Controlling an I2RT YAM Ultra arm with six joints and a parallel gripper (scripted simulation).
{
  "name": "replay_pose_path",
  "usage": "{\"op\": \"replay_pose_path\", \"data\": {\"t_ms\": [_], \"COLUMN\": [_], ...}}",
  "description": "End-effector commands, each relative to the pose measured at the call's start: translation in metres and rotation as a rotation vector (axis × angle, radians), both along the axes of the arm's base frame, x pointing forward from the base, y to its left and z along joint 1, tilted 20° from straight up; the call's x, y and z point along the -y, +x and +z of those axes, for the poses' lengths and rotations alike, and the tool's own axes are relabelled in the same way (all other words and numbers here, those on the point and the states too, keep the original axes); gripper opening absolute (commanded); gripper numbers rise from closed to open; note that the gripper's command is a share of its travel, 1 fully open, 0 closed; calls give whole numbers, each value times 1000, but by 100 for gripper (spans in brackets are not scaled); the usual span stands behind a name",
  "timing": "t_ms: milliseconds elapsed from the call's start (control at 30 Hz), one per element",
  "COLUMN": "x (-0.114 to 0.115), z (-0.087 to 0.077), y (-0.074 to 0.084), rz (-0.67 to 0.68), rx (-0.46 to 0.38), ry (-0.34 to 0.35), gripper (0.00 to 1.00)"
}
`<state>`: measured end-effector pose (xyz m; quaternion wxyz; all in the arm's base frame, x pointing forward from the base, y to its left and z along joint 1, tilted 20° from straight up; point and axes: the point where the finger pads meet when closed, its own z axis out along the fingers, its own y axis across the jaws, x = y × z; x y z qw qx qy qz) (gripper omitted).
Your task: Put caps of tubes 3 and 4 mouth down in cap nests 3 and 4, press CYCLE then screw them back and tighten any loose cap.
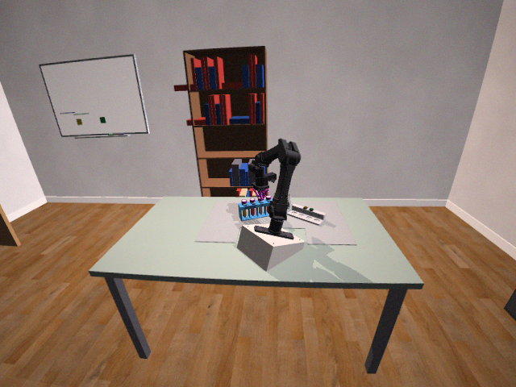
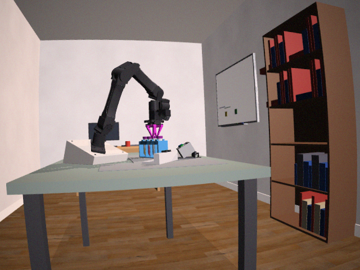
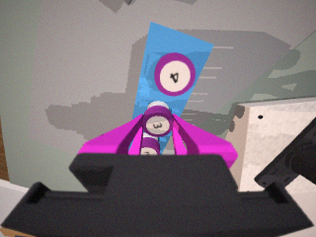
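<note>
The blue decapping station (image 3: 170,69) holds the tubes in a row; it also shows in the top view (image 1: 253,209) and the exterior view (image 2: 152,147). In the wrist view my gripper (image 3: 157,118), with magenta fingers, is shut on the purple cap with dot 3 (image 3: 157,122), which sits on its tube. The cap with dot 4 (image 3: 175,75) sits on its tube just beyond, untouched. Another cap (image 3: 147,146) shows partly under my fingers; its number is hidden. The gripper points straight down over the station (image 2: 153,134).
The white cap tray with its console (image 1: 307,213) lies to the right of the arm's base. The small key desk (image 2: 185,149) stands beyond the station. The arm's white base block (image 1: 269,246) is close beside the station.
</note>
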<state>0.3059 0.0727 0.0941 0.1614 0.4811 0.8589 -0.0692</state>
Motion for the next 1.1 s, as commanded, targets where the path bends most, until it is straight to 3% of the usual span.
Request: {"op": "replay_pose_path", "data": {"t_ms": [0, 367, 433, 933, 1000, 1067], "x": [-2, -2, -2, -2, -2, -2], "z": [3, 3, 3, 3, 3, 3], "y": [1, 1, 1, 1, 1, 1], "rz": [181, 696, 696, 1399, 1399, 1493], "rx": [-41, -191, -191, -396, -396, -424], "ry": [-37, -156, -156, -318, -318, -340], "gripper": [0, 0, 0, 0, 0, 0]}}
